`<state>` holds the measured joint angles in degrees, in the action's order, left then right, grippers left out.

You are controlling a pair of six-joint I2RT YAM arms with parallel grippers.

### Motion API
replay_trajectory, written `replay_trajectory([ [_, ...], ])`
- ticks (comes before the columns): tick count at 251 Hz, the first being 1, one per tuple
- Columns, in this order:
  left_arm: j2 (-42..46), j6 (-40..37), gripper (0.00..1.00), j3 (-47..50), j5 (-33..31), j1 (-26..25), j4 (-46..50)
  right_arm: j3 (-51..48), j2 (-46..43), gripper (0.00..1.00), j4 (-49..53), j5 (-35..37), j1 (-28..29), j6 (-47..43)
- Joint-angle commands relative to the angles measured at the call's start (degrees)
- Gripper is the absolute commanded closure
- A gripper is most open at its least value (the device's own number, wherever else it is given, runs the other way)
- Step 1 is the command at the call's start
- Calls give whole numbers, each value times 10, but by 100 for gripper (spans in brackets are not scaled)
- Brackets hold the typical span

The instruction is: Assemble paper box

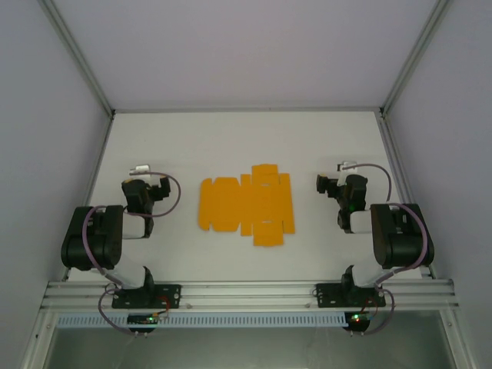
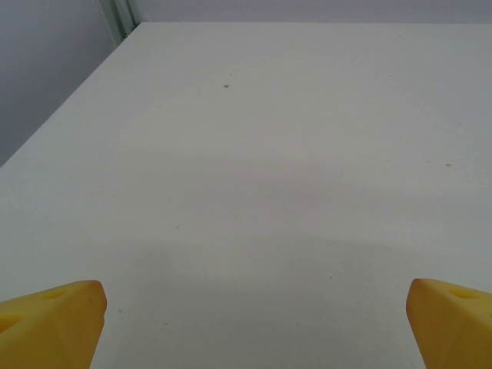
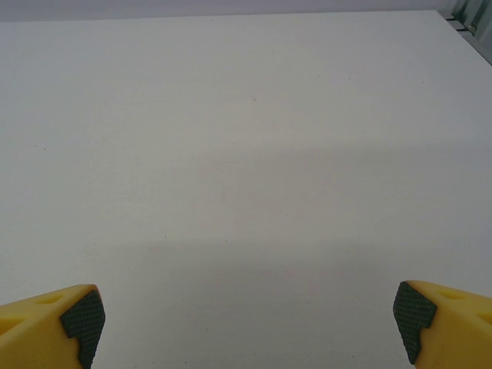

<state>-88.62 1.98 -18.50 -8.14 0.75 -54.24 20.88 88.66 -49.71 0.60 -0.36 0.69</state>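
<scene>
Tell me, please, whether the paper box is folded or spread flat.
Spread flat: the paper box lies as an unfolded die-cut sheet on the table, no walls raised.

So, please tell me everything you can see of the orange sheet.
The sheet is thin orange-yellow card, plain and unmarked, die-cut with tabs and flaps along its edges. It lies flat and unfolded on the white table, near the table's middle. Nothing but the table touches it.
</scene>
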Motion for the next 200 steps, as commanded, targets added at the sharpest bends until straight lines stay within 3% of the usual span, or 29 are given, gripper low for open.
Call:
replay_trajectory([
  [1, 3, 0, 1, -15, 15, 0, -10, 7, 2, 1, 1, -6, -1, 7],
  [98, 14, 2, 0, -23, 4, 0, 3, 10, -20, 1, 20, -32, -2, 7],
  [145, 130, 31, 1, -98, -23, -10, 229, 105, -146, 1, 271, 34, 5, 20],
  [173, 167, 105, 0, -153, 73, -15, 363, 185, -184, 1, 438, 41, 25, 105],
  [200, 159, 185, 1, -200, 142, -43, 451, 232, -193, 1, 546, -6, 75, 156],
])
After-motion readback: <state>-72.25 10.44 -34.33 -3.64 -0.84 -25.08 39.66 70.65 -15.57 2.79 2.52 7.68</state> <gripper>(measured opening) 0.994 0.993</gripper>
